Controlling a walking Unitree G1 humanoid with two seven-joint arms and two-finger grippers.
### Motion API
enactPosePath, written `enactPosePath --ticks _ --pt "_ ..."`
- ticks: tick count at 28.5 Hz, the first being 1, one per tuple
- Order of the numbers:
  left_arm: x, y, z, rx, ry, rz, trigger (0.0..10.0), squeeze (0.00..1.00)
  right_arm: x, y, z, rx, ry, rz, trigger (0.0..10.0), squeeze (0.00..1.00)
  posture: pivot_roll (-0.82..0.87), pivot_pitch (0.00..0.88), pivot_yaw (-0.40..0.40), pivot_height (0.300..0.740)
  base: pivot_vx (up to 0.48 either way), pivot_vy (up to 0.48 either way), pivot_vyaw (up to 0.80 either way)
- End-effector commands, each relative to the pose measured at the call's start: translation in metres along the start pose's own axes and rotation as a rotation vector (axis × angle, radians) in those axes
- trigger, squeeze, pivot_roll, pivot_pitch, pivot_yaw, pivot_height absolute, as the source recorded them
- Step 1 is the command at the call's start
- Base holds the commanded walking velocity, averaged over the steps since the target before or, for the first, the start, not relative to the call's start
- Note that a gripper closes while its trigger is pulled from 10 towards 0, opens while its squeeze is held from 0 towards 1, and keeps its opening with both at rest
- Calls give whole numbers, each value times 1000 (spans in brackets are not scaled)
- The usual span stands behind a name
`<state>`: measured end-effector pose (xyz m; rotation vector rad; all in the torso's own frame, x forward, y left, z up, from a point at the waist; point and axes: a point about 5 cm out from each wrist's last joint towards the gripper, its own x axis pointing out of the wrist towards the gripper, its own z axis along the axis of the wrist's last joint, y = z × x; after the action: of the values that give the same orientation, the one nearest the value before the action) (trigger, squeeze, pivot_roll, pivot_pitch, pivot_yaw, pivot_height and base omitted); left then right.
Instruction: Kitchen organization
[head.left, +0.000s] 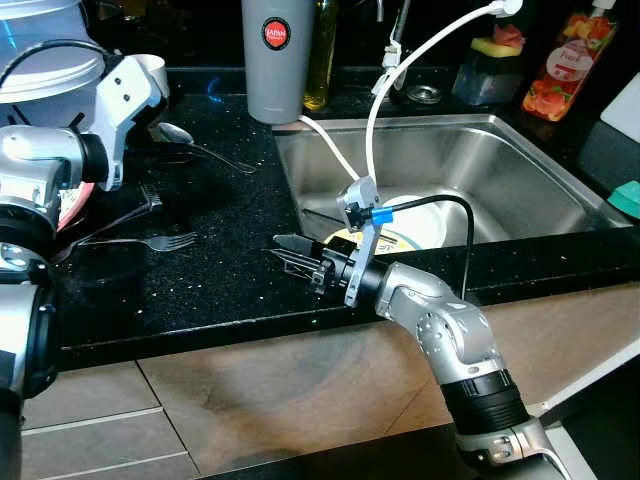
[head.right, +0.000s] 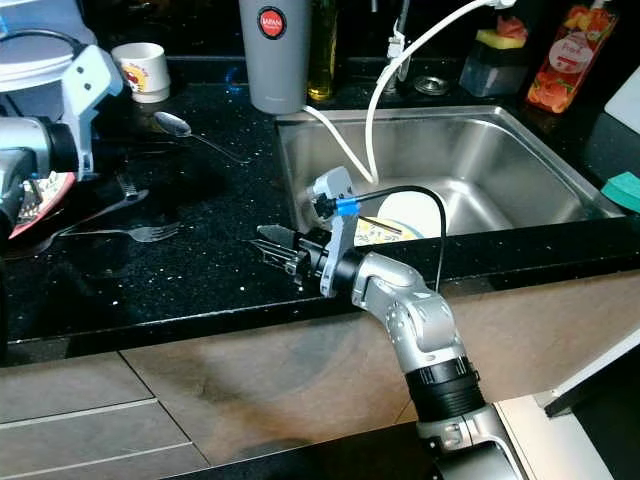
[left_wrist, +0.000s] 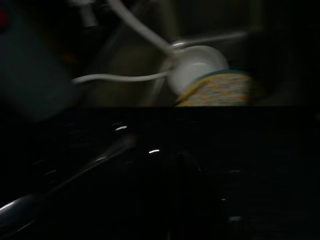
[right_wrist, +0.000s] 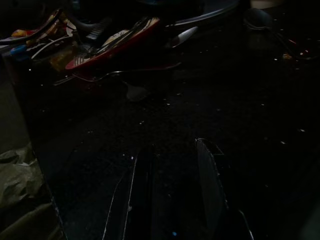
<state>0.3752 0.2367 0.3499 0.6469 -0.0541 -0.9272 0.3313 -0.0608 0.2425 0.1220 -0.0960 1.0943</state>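
The right gripper (head.left: 290, 252) hovers low over the black countertop (head.left: 220, 290) just beside the sink (head.left: 500, 170), its two fingers spread apart and empty, pointing toward a fork (head.left: 150, 242) that lies flat near a red plate (right_wrist: 117, 42). The fork seems light, stiff and slippery, and very thin on the stone; I would pinch it across the handle. For the left gripper I cannot tell.

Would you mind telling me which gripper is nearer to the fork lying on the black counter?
Left. The left gripper hovers just above the fork, near the red plate; the right gripper sits farther away, by the sink edge.
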Motion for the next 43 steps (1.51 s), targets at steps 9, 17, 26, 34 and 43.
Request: enactPosePath --ticks 9,17,26,34,43 --pt "-2 -4 11 -29 -47 -146 10000 1000 -2 -2 4 -3 -11 -6 10000 0 111 170 -35 740 0 0 0" --pt "-11 -6 6 -7 14 -181 10000 1000 -1 1 4 1 -8 17 10000 0 113 169 -34 740 0 0 0" --pt "-13 -12 -1 -19 45 -256 10000 1000 -1 5 1 9 7 50 10000 0 113 169 -36 740 0 0 0" --pt "-16 -21 -17 -67 133 -326 10000 0 -1 6 -1 13 15 65 10000 0 119 167 -41 740 0 0 0" --pt "-20 -24 -31 -139 224 -338 10000 0 -1 7 -2 15 23 74 10000 0 115 159 -42 740 0 0 0"
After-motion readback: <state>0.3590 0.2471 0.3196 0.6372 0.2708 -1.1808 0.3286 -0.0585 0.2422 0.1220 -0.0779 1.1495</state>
